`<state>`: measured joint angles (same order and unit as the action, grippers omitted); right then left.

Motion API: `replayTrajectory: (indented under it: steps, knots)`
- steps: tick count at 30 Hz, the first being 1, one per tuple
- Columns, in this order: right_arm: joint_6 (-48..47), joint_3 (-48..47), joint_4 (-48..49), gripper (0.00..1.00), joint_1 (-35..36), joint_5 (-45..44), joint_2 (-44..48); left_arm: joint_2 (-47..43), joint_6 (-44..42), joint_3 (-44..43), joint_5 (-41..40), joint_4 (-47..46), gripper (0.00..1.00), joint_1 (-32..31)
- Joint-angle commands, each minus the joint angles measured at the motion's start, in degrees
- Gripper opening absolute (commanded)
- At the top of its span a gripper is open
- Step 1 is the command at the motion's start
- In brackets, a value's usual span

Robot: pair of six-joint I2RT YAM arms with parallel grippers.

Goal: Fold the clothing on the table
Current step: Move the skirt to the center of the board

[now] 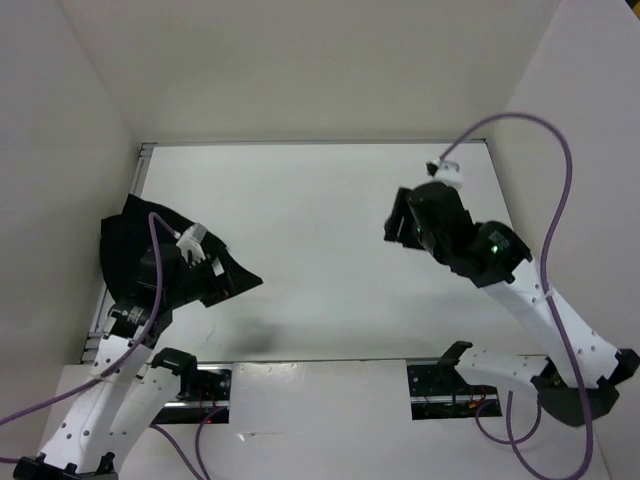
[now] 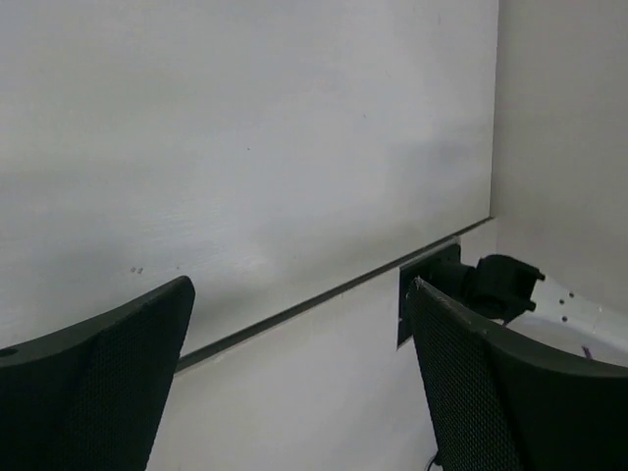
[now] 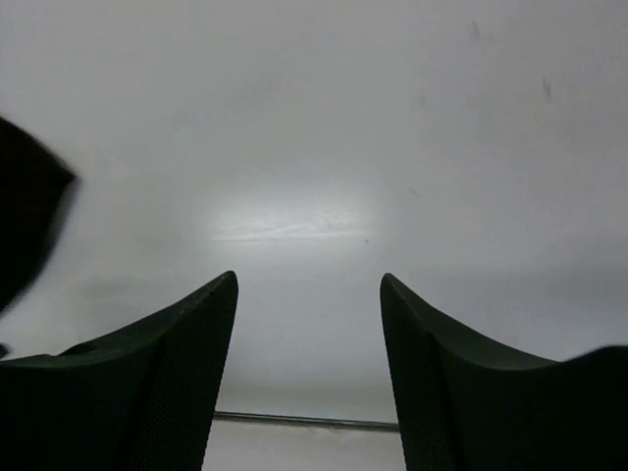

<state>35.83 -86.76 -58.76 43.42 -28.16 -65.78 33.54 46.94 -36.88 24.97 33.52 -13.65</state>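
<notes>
From above, the clothing (image 1: 128,240) lies bunched at the table's (image 1: 320,200) left edge. The left gripper's fingers reach toward the table's middle. The left arm (image 1: 110,370) leans over this heap and hides part of it. Black on black, we cannot tell where the wrist ends and the fabric starts. The right gripper (image 1: 398,228) hangs over the table's right half, well apart from the garment.

At the left wrist, the left gripper (image 2: 302,294) stands with its 2 fingers spread wide and nothing between them. Bare table top, the edge rail (image 2: 294,309) along the table's near side and part of the right arm show past them.

At the right wrist, the 2 fingers are likewise parted and empty above bare table top. A dark shape (image 3: 25,221) enters from the table's left side. We cannot tell whether it is fabric or the other arm.

We judge the garment light, limp and easy to crumple. It should sag from any single hold and drag or slide over the smooth table top. A pinch in the middle of the heap would likely catch several layers. We would rather take a free hem or corner, such as one clear of the left gripper. With 1 gripper on each of 2 corners, the cloth can be spread flat before folding.
</notes>
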Motion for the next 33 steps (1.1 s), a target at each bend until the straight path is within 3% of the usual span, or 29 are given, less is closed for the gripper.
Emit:
replayTrajectory:
  steps: [1, 3, 7, 9, 12, 21, 30, 33]
  knots:
    - [11.3, 19.8, 7.7, 0.65, -7.4, 10.3, 8.6, 3.3, -1.2, -7.4, -8.1, 3.7, 0.96, -0.1]
    - [11.9, 27.7, 12.3, 0.64, -11.0, 18.2, 15.6, 6.8, -2.4, -12.4, -14.7, 4.3, 0.94, -0.1]
    - [11.9, 31.7, 14.4, 0.64, -19.1, 25.0, 22.3, 29.4, -6.9, -25.0, -31.2, 11.6, 0.74, -0.1]
    - [11.1, 31.7, 13.2, 0.64, -21.3, 25.5, 23.7, 42.9, -10.2, -33.2, -39.6, 16.5, 0.74, -0.1]
    - [9.4, 31.7, 12.6, 0.64, -22.1, 26.1, 24.8, 54.5, -12.3, -36.7, -48.7, 17.4, 0.74, -0.1]
    - [8.8, 32.8, 12.1, 0.64, -22.8, 26.7, 28.3, 68.9, -10.6, -39.2, -53.5, 14.0, 0.74, 5.7]
    - [8.3, 32.8, 12.1, 0.64, -22.8, 27.2, 28.9, 77.1, -11.9, -38.0, -49.9, 9.6, 0.74, 8.7]
    - [8.3, 32.8, 12.7, 0.64, -23.3, 27.2, 28.9, 77.6, -14.3, -38.0, -43.0, 6.9, 0.49, 8.7]
